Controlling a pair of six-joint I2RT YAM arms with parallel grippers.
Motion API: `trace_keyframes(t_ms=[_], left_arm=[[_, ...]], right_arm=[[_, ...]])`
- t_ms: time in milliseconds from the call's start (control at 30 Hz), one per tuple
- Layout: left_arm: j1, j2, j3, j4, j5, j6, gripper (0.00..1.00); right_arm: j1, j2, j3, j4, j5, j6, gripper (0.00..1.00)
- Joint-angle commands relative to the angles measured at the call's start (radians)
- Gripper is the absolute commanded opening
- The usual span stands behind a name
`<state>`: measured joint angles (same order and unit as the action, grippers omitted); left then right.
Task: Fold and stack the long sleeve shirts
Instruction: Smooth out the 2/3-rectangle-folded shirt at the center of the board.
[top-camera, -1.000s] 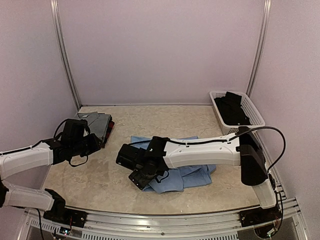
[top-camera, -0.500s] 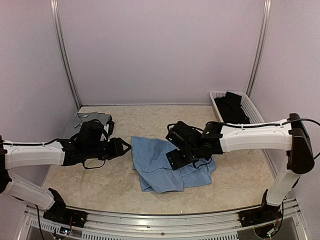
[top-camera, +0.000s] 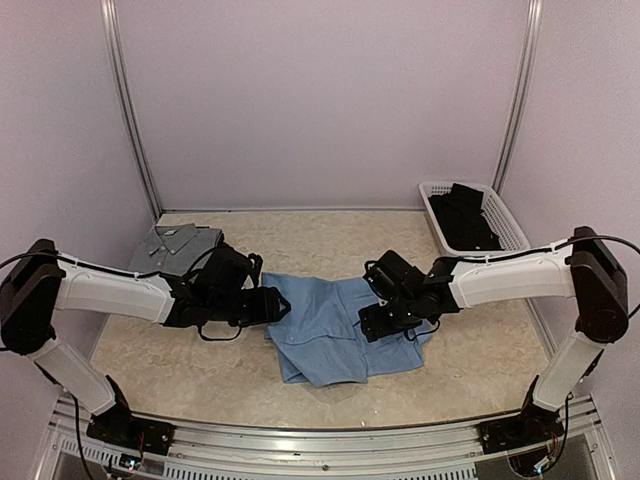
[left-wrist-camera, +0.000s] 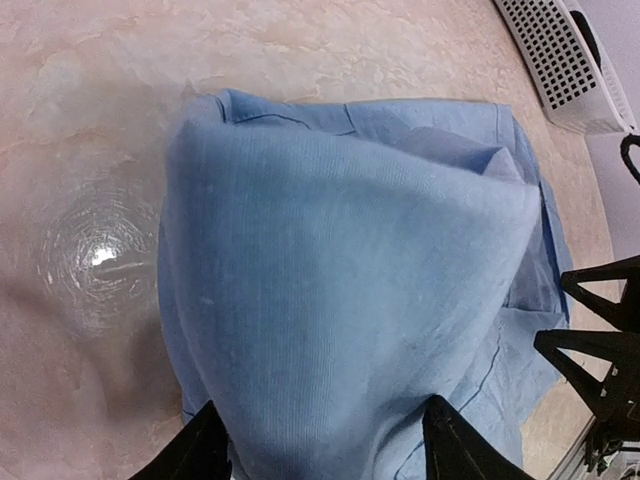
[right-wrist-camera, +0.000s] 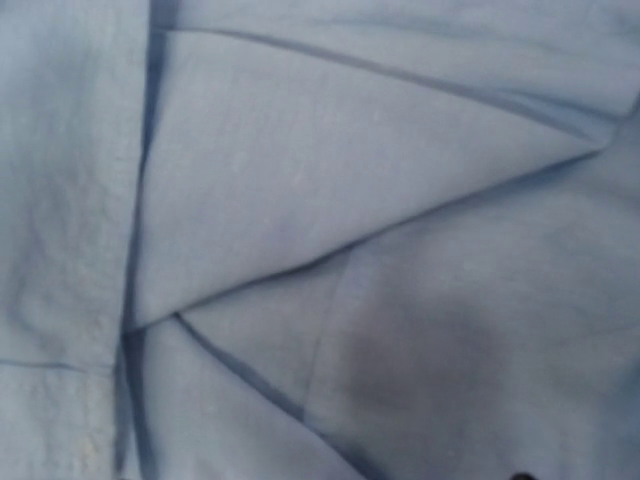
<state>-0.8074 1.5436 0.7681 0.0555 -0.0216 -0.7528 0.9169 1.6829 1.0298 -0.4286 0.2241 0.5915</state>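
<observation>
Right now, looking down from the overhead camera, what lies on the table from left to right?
grey shirt → light blue shirt → white mesh basket

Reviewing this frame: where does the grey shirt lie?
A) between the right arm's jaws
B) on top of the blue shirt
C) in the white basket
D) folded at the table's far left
D: the grey shirt lies folded at the table's far left, left of the blue shirt and far from the basket.
</observation>
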Motion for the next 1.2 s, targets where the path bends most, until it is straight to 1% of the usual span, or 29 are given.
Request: trace_keyframes(t_ms=[0,67,100,167,233,300,367,533,700,900,1033,1167], left_arm=[[-0.016,0.022,0.026,-0.016,-0.059,0.025,0.57],[-0.016,0.026,0.024,-0.006,-0.051,0.031,0.49],[-0.015,0.027,0.025,-0.002,-0.045,0.033,0.39],[-0.014,0.023,0.024,0.003,-0.034,0.035,0.26],[-0.009,0.011,0.019,0.004,-0.016,0.036,0.15],[0.000,-0.016,0.015,0.003,0.012,0.037,0.06],[0.016,-0.051,0.011,-0.002,0.065,0.032,0.00],[0.097,-0.114,0.013,-0.050,0.184,0.029,0.00],[0.173,-0.157,0.008,-0.158,0.262,0.084,0.00],[0.238,-0.159,-0.041,-0.177,0.362,0.144,0.00],[0.273,-0.156,-0.056,-0.205,0.402,0.188,0.00],[0.279,-0.151,-0.058,-0.227,0.411,0.225,0.02]], right_arm=[[-0.021,0.036,-0.039,0.048,-0.012,-0.011,0.77],[-0.025,0.054,-0.052,0.049,-0.009,-0.014,0.76],[-0.027,0.064,-0.060,0.048,-0.007,-0.016,0.75],[-0.030,0.082,-0.071,0.045,-0.003,-0.017,0.74],[-0.034,0.096,-0.082,0.034,0.007,-0.019,0.74],[-0.040,0.111,-0.086,0.015,0.017,-0.022,0.74],[-0.044,0.128,-0.084,-0.013,0.031,-0.025,0.73],[-0.063,0.150,-0.073,-0.078,0.073,-0.041,0.73],[-0.101,0.144,-0.073,-0.125,0.090,-0.069,0.73],[-0.140,0.149,-0.069,-0.178,0.112,-0.110,0.73],[-0.158,0.147,-0.068,-0.197,0.114,-0.154,0.72],[-0.168,0.132,-0.071,-0.198,0.110,-0.210,0.73]])
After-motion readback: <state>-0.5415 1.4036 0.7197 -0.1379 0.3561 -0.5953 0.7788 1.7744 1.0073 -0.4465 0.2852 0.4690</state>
